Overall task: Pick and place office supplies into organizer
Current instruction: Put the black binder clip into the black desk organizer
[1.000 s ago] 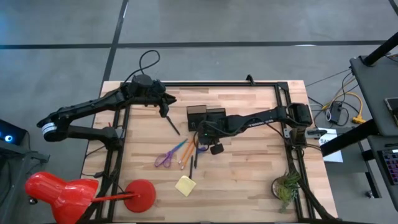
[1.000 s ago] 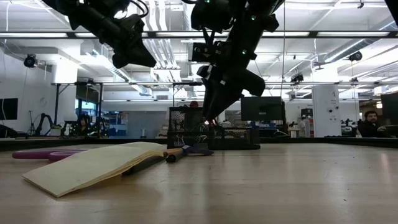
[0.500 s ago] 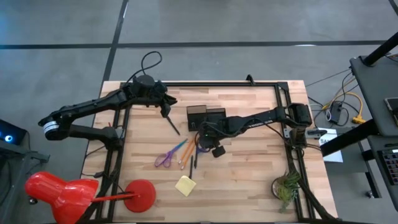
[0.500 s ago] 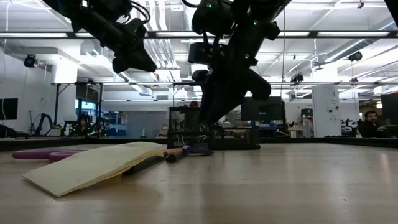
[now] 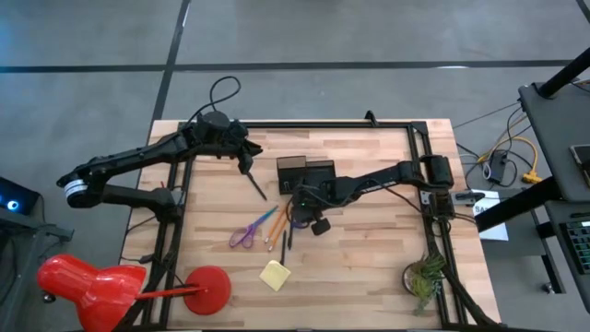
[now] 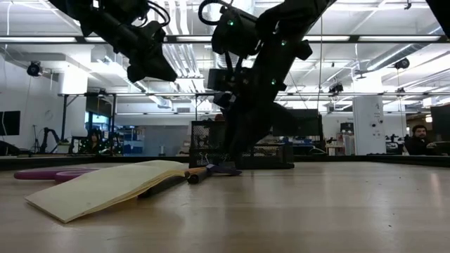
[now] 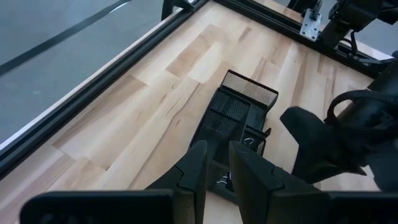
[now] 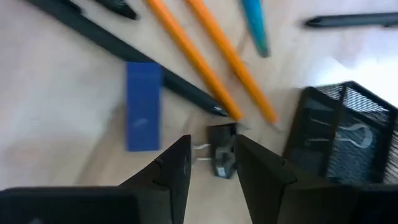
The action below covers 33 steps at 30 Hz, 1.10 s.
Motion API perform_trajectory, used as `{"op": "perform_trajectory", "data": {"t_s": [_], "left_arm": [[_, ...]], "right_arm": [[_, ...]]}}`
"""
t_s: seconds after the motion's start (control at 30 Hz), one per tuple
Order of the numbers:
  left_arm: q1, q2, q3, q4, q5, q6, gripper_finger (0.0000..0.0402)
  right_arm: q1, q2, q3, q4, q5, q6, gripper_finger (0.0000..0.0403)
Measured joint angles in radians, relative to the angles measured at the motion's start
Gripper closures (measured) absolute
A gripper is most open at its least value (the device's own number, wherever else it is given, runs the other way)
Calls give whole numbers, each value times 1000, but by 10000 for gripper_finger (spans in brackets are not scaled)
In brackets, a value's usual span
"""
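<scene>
The black mesh organizer [image 5: 304,173] stands mid-table. Near it lie orange pencils [image 8: 205,62], dark pens [image 5: 288,235], a blue block [image 8: 143,106] and a tiny dark clip [image 8: 222,152]. Purple-handled scissors [image 5: 247,232] and the yellow sticky pad [image 5: 275,275] lie toward the near edge. My right gripper [image 8: 211,168] is open and low over the table beside the organizer [image 8: 348,137], with a finger on either side of the clip. My left gripper [image 5: 245,166] hangs left of the organizer [image 7: 239,106], fingers a narrow gap apart, with nothing seen between them.
A black pen [image 5: 256,183] lies just below the left gripper. A red lamp [image 5: 92,281] stands at the near left corner and a green plant [image 5: 424,277] at the near right. Black frame rails [image 5: 323,123] run along the far and side edges.
My right gripper has come down toward the table by the organizer's near side and shifted slightly toward the table's left, closing in over the clip. The supplies lie as they did.
</scene>
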Motion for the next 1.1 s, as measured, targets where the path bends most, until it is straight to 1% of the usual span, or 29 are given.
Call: {"op": "perform_trajectory", "data": {"t_s": [0.1,0.27,0.53,0.6,0.77,0.93,1.0,1.1], "left_arm": [[0,0,0,0,0,0,350],[0,0,0,-1,0,0,350],[0,0,0,-1,0,0,350],[0,0,0,-1,0,0,350],[0,0,0,-1,0,0,350],[-1,0,0,-1,0,0,350],[-1,0,0,0,0,0,350],[-1,0,0,3,0,0,350]], "right_arm": [[-1,2,0,1,42,2,297],[-1,3,0,-3,44,1,318],[-3,3,0,-20,68,0,379],[-4,3,4,-28,76,27,390],[-16,-4,41,-56,92,111,394],[-48,-81,98,-43,150,233,395],[-73,-97,104,-43,175,256,395],[-109,-95,104,-71,167,266,395]]}}
